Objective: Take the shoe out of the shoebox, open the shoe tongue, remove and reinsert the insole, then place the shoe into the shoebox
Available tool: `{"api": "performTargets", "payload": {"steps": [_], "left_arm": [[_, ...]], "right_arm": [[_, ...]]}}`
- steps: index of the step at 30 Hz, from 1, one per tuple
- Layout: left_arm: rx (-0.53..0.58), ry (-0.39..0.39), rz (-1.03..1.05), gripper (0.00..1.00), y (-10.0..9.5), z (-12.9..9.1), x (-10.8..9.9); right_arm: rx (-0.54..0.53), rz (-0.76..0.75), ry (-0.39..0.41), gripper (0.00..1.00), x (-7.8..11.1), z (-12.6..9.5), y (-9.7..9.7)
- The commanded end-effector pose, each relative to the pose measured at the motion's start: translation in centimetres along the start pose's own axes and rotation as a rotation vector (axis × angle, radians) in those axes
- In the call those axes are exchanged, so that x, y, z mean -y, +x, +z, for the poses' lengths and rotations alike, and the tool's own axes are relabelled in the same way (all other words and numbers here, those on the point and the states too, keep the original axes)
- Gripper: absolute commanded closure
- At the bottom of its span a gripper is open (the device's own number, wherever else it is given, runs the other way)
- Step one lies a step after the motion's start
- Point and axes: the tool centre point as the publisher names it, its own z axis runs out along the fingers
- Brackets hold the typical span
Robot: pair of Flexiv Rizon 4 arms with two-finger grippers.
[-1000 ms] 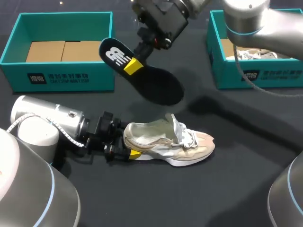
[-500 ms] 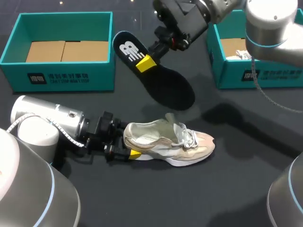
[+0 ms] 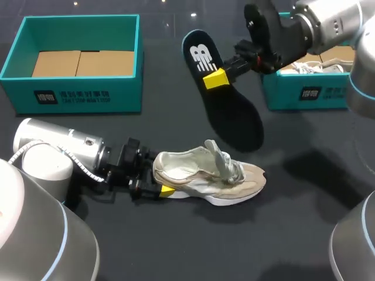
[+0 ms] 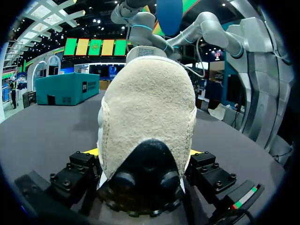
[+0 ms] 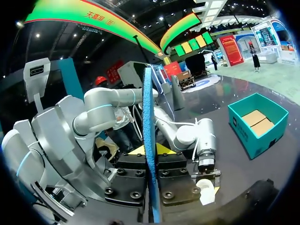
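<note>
Beige shoe (image 3: 208, 178) resting on its sole on the dark tabletop (image 3: 263, 234). The left tool (image 3: 157, 179) is clenched on the shoe's heel, 1 finger on each side. Above and behind the shoe, the right tool (image 3: 218, 77) grasps the black insole (image 3: 234, 114) near its heel end. Behind the shoe's heel side stands 1 teal shoebox (image 3: 76, 96); behind its toe side, a second shoebox (image 3: 328, 93).

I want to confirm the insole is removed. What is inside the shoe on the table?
Through the opening of the shoe only a pale lining shows; the black insole is outside, clamped in the right end effector. The toe area is hidden under the tongue.
</note>
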Motion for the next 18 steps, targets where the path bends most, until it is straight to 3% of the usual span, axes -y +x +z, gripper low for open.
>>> {"api": "performTargets", "payload": {"steps": [1, 4, 14, 18], "left_arm": [[0.000, -0.001, 0.000, 1.00, 0.1, 0.0, 0.0], [0.000, -0.001, 0.000, 1.00, 0.1, 0.0, 0.0], [0.000, -0.001, 0.000, 1.00, 0.1, 0.0, 0.0], [0.000, -0.001, 0.000, 1.00, 0.1, 0.0, 0.0]], "right_arm": [[0.226, -0.034, -0.099, 1.00, -0.4, -1.9, 2.7], [0.311, -0.012, -0.143, 1.00, -1.5, -2.9, 4.4], [0.311, -0.012, -0.143, 1.00, -1.5, -2.9, 4.4], [0.376, 0.009, -0.195, 1.00, -0.7, -3.3, 6.1]]}}
